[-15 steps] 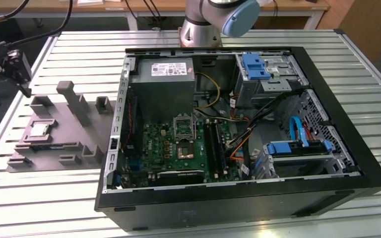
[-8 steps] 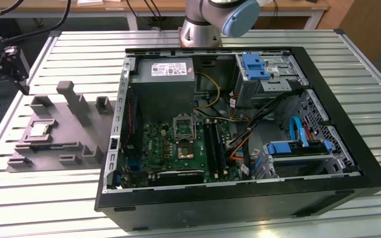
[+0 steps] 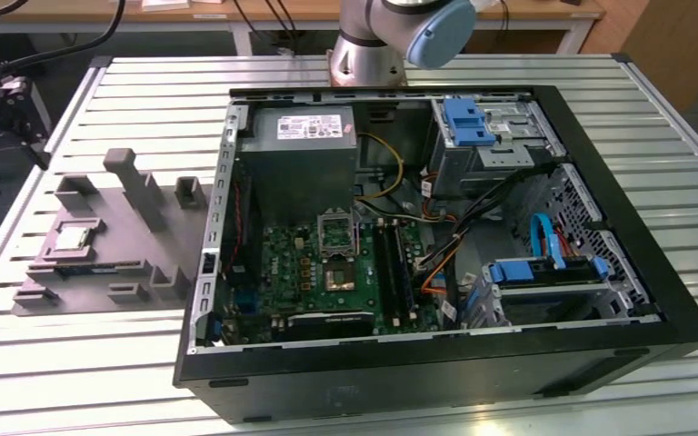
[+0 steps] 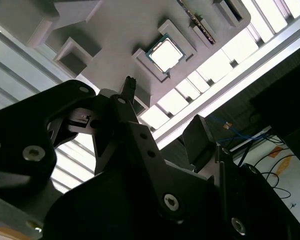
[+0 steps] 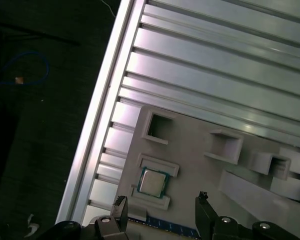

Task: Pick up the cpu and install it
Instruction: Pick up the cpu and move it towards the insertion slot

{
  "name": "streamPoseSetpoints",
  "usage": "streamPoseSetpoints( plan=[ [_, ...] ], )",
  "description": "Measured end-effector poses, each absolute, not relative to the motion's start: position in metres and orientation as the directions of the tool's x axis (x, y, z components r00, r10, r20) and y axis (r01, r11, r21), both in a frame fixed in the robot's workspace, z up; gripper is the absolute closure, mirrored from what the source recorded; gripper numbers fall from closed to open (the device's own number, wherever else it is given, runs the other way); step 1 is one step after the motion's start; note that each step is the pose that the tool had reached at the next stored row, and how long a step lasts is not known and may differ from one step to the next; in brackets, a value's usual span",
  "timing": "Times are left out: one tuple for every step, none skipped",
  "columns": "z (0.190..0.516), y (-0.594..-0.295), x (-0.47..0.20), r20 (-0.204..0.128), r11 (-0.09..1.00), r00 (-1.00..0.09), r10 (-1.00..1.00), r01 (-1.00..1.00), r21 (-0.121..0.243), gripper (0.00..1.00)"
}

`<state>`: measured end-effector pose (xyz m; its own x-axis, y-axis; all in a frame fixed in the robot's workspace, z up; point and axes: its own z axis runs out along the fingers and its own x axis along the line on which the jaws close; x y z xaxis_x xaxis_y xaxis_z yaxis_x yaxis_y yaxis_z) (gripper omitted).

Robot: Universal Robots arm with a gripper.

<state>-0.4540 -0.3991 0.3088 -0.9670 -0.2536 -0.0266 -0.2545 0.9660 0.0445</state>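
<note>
Currently the cpu (image 3: pixel 74 238) lies flat in a square recess of the grey moulded tray (image 3: pixel 179 241), at the exterior view's left of the computer case (image 3: pixel 446 372). The end effector (image 5: pixel 161 200) hangs near it, its 2 fingers spread and empty. A clean grasp probably needs them centred on opposite edges. Silvery lid, dark rim; ribbed metal table (image 3: pixel 106 363).

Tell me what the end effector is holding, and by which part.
Nothing is held. The end effector is open and empty, and the cpu lies flat in its recess of the grey tray, ungripped.
</note>
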Motion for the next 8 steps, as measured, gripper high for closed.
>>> streamPoseSetpoints(
  plan=[
    [0.3099, -0.3991, -0.4540, -0.027, 0.966, -0.967, -0.254, -0.255, 0.045, 0.35],
    [0.3109, -0.3991, -0.4540, -0.027, 0.966, -0.967, -0.254, -0.255, 0.045, 0.35],
    [0.3120, -0.3991, -0.4540, -0.027, 0.966, -0.967, -0.254, -0.255, 0.045, 0.35],
    [0.3131, -0.3991, -0.4540, -0.027, 0.966, -0.967, -0.254, -0.255, 0.044, 0.35],
    [0.3142, -0.3991, -0.4540, -0.026, 0.966, -0.967, -0.254, -0.255, 0.045, 0.35],
    [0.3153, -0.3991, -0.4540, -0.027, 0.966, -0.967, -0.254, -0.255, 0.045, 0.35],
    [0.3163, -0.3991, -0.4540, -0.027, 0.966, -0.967, -0.254, -0.255, 0.045, 0.35],
    [0.3174, -0.3991, -0.4540, -0.027, 0.966, -0.967, -0.254, -0.255, 0.045, 0.35]
  ],
)
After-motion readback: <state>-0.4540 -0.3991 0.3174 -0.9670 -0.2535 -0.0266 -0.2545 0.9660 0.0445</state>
